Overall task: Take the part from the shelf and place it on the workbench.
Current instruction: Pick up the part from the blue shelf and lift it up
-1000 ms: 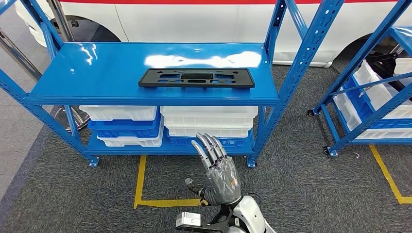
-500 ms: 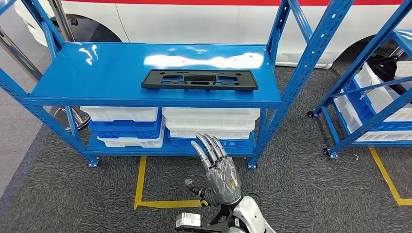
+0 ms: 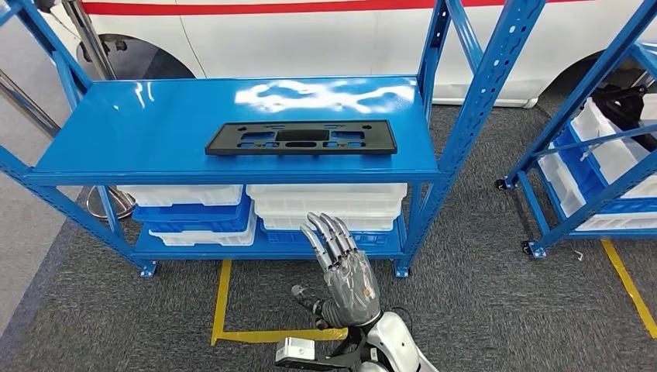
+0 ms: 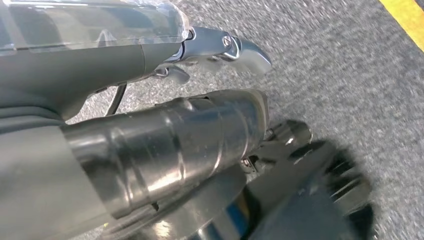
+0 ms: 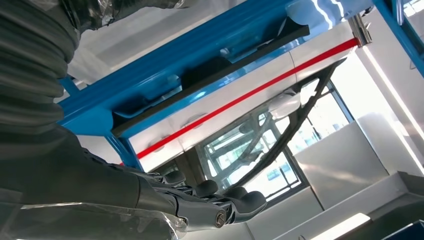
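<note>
Black and flat, the slotted plastic part (image 3: 301, 137) is lying lengthwise on the upper deck of the blue shelf (image 3: 116, 139), toward the front edge and nearer the right upright; from the head view the right hand (image 3: 345, 275) is hovering low in front of the rack, fingers extended and slightly apart, holding nothing, well apart from the part; the reach seems not yet begun, and to do it well the hand should be rising above the deck's lip before going in, then taking the long front edge near its middle so the thin piece is not tipping; white and blue bins (image 3: 325, 203) are sitting stacked on the lower tier.

From the left wrist view the left hand (image 4: 150, 50) is hanging over grey carpet (image 4: 350, 65), blurred and close; whether its fingers are curled or spread I cannot tell.

From the right wrist view the open fingers (image 5: 235, 200) are showing loosely straight; the shelf edge is seen from beneath with the part's dark rim (image 5: 210, 72) along it; its top face is hidden here.
</note>
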Robot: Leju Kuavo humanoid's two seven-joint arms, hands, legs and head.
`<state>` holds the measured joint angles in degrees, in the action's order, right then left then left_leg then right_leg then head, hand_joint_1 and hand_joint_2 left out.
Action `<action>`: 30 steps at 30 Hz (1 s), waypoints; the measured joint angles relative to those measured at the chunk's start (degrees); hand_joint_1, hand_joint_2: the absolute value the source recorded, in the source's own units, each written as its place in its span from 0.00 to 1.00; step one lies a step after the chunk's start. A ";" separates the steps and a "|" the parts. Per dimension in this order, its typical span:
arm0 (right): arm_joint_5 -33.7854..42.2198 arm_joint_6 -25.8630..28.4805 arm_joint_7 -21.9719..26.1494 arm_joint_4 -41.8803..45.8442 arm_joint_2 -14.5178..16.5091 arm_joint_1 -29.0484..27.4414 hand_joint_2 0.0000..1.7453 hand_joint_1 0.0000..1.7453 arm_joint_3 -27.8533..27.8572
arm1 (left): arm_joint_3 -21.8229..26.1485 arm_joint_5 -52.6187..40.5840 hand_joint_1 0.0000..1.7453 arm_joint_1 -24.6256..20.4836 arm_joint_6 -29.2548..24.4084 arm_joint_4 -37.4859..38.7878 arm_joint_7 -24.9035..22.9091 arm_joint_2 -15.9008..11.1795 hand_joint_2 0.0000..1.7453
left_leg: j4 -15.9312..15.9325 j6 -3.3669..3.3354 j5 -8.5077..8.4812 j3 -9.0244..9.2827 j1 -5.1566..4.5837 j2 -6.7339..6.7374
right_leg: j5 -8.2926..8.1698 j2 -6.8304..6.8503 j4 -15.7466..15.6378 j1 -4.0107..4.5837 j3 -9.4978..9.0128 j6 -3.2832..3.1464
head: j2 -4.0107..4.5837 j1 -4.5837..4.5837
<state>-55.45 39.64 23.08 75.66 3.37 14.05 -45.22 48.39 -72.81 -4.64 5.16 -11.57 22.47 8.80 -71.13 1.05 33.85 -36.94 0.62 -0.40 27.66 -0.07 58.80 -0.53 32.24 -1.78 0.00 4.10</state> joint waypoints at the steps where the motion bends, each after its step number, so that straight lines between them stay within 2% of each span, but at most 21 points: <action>1: 0.00 -0.01 0.00 -0.11 0.02 -0.02 1.00 0.00 -0.04 | 0.00 0.00 0.00 0.09 0.00 0.01 -0.01 -0.01 0.00 | -2.77 0.06 0.01 -2.25 0.02 0.00 | 0.38 0.02 0.00 0.09 -0.42 -0.08 | 0.00 0.01; 2: 0.00 -0.01 0.00 -0.22 0.03 -0.04 1.00 0.00 -0.06 | 0.00 0.00 0.00 0.20 0.00 0.01 -0.01 -0.02 0.00 | -3.59 0.05 -1.14 -3.66 0.03 0.00 | 0.82 -0.04 0.00 0.15 -0.94 -0.10 | 0.00 0.00; 3: 0.00 -0.02 0.00 -0.29 0.04 -0.05 1.00 0.00 -0.08 | 0.00 0.00 0.00 0.30 0.00 0.01 -0.02 -0.04 0.00 | -2.05 -0.04 -3.41 -3.85 0.03 0.00 | 1.29 -0.12 0.00 0.19 -1.57 -0.07 | 0.00 -0.01; 5: 0.00 -0.02 0.00 -0.36 0.07 -0.03 1.00 0.00 -0.11 | 0.01 0.00 0.00 0.41 0.00 0.01 -0.02 -0.09 0.00 | 4.98 -0.45 -8.81 -1.89 -0.01 0.01 | 2.38 -0.25 -0.05 0.22 -2.91 0.20 | 0.00 0.02; 6: 0.00 -0.01 -0.01 -0.39 0.08 0.03 1.00 0.00 -0.13 | 0.01 0.00 0.00 0.40 0.00 0.01 -0.03 -0.10 0.00 | 8.17 -0.69 -10.25 -0.65 -0.17 0.01 | 2.89 -0.29 -0.02 0.29 -3.33 0.48 | 0.00 0.02; 7: 0.00 0.01 -0.03 -0.44 0.08 0.10 1.00 0.00 -0.15 | 0.01 0.00 0.00 0.30 -0.01 0.01 -0.04 -0.11 0.00 | 10.24 -1.03 -10.59 0.23 -0.35 0.01 | 3.29 -0.30 -0.06 0.32 -3.51 0.81 | 0.00 0.03; 10: 0.04 0.10 -0.25 -0.52 0.08 0.31 1.00 0.00 -0.35 | 0.00 0.00 0.00 0.15 -0.23 0.02 -0.19 -0.15 0.00 | 12.09 -2.19 -9.24 1.50 -0.60 -0.07 | 3.58 -0.28 0.18 0.36 -4.01 1.76 | -0.01 0.03; 12: 0.14 0.17 -0.60 -0.53 0.08 0.63 1.00 0.00 -0.48 | 0.01 0.00 0.00 0.30 -0.52 0.02 -0.40 -0.16 0.00 | 12.71 -2.93 -8.80 2.74 -0.43 -0.12 | 4.05 -0.24 2.50 0.31 -3.38 2.20 | -0.01 0.07; 13: 0.20 0.21 -0.83 -0.55 0.08 0.83 1.00 0.00 -0.55 | 0.02 0.00 0.00 0.30 -0.63 0.01 -0.53 -0.18 0.00 | 12.92 -3.27 -8.52 3.33 -0.37 -0.13 | 4.84 -0.22 5.14 0.24 -1.92 2.42 | -0.01 0.07; 16: 0.33 0.27 -1.37 -0.83 0.02 1.03 1.00 0.00 -0.93 | 0.05 0.01 0.00 0.24 -0.72 0.01 -0.83 -0.28 0.00 | 13.01 -3.77 -7.37 4.61 -0.45 -0.12 | 8.08 -0.19 14.95 0.12 5.29 2.87 | 0.00 0.07; 17: 0.34 0.27 -1.49 -0.96 -0.01 1.00 1.00 0.00 -1.10 | 0.08 0.06 0.00 0.28 -1.13 0.01 -1.00 -0.32 0.00 | 13.01 -3.77 -6.88 5.19 -0.47 -0.14 | 7.99 -0.19 16.08 0.12 6.98 2.90 | 0.00 0.06; 18: 0.34 0.27 -1.56 -1.04 -0.03 0.98 1.00 0.00 -1.23 | 0.11 0.15 0.00 0.35 -1.78 0.01 -1.20 -0.29 0.00 | 13.01 -3.74 -6.37 5.86 -0.49 -0.16 | 6.84 -0.19 15.41 0.15 7.74 2.85 | 0.00 0.07; 19: 0.32 0.28 -1.61 -1.09 -0.06 0.97 1.00 0.00 -1.32 | 0.14 0.21 0.00 0.43 -2.58 0.02 -1.37 -0.13 0.00 | 13.02 -3.67 -5.81 6.66 -0.50 -0.18 | 4.44 -0.19 12.78 0.20 7.52 2.71 | 0.00 0.06; 20: 0.27 0.28 -1.64 -1.11 -0.10 0.95 1.00 0.00 -1.36 | 0.16 0.19 0.00 0.50 -3.18 0.02 -1.44 0.09 0.00 | 13.05 -3.55 -5.20 7.38 -0.50 -0.19 | 1.17 -0.17 8.91 0.30 6.70 2.44 | 0.00 0.08; 22: 0.01 0.29 -1.65 -1.16 -0.26 0.92 1.00 0.00 -1.36 | 0.18 -0.01 0.00 0.40 -2.75 0.10 -1.04 0.45 0.00 | 13.06 -3.09 -4.18 8.46 -0.54 -0.25 | -2.64 -0.15 2.91 0.81 5.25 1.66 | 0.00 0.04; 23: -0.21 0.30 -1.65 -1.20 -0.31 0.89 1.00 0.00 -1.36 | 0.17 -0.10 0.00 0.29 -2.12 0.14 -0.81 0.47 0.00 | 13.12 -2.75 -3.82 8.73 -0.55 -0.27 | -3.38 -0.15 1.55 1.03 4.94 1.22 | 0.00 0.02; 24: -0.44 0.31 -1.67 -1.23 -0.35 0.89 1.00 0.00 -1.36 | 0.17 -0.12 0.00 0.19 -1.59 0.17 -0.64 0.43 0.00 | 12.97 -2.38 -3.74 8.96 -0.58 -0.26 | -3.00 -0.18 1.27 1.20 4.79 0.80 | 0.00 0.00; 27: -0.95 0.35 -1.72 -1.16 -0.28 0.99 1.00 0.00 -1.36 | 0.17 -0.15 0.00 0.04 -0.90 0.16 -0.56 0.14 0.00 | 11.44 -1.53 -3.35 9.09 -0.53 -0.11 | -2.81 -0.32 0.13 0.87 3.06 -0.20 | 0.00 -0.02; 28: -1.02 0.36 -1.72 -1.13 -0.25 1.06 1.00 0.00 -1.36 | 0.17 -0.15 0.00 -0.07 -0.78 0.16 -0.55 0.04 0.00 | 9.64 -1.32 -2.74 8.23 -0.45 -0.07 | -2.59 -0.31 -0.24 0.73 2.33 -0.43 | 0.00 -0.05; 30: -1.03 0.36 -1.73 -1.13 -0.25 1.11 1.00 0.00 -1.36 | 0.17 -0.15 0.00 -0.23 -0.68 0.16 -0.54 -0.06 0.00 | 3.62 -0.87 -0.68 4.43 -0.23 -0.01 | -1.93 -0.22 -0.62 0.65 1.27 -0.70 | 0.00 -0.10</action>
<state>-56.48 40.00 21.35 74.53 3.12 15.16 -46.58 48.57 -72.96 -4.87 4.48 -11.41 21.93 8.74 -67.50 0.18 33.16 -32.51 0.40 -0.41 25.73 -0.28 58.18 0.12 33.50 -2.48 0.00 4.00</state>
